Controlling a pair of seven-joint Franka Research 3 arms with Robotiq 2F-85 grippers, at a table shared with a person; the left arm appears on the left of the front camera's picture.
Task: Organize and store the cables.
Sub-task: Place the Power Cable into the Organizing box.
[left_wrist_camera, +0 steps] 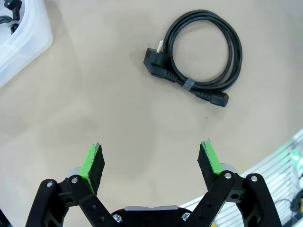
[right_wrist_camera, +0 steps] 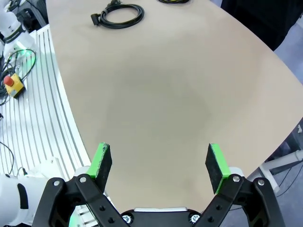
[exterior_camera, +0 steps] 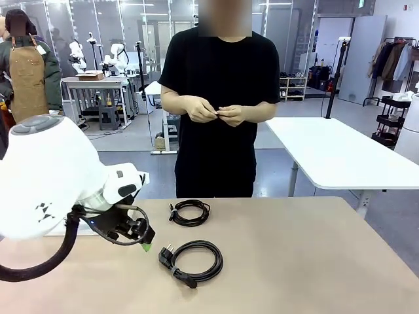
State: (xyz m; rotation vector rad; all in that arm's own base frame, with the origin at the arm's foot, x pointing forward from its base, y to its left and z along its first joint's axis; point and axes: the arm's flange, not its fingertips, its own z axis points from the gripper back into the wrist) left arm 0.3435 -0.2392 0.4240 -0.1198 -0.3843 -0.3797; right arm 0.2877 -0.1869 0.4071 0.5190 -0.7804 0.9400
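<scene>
Two coiled black cables lie on the tan table. The nearer, thicker cable (exterior_camera: 191, 260) has a two-pin angled plug and a grey tie; it also lies at the top of the left wrist view (left_wrist_camera: 199, 54) and far off in the right wrist view (right_wrist_camera: 118, 17). A smaller coiled cable (exterior_camera: 190, 212) lies farther toward the person. My left gripper (exterior_camera: 145, 243) hangs open just left of the nearer coil, nothing between its green pads (left_wrist_camera: 93, 161). My right gripper (right_wrist_camera: 161, 163) stands open over bare tabletop, far from both coils.
A clear plastic bin (left_wrist_camera: 21, 40) sits at the upper left of the left wrist view, with something dark inside. The person (exterior_camera: 219, 111) stands at the far side of the table, hands together at the waist. The table edge (right_wrist_camera: 71, 118) runs beside the right gripper.
</scene>
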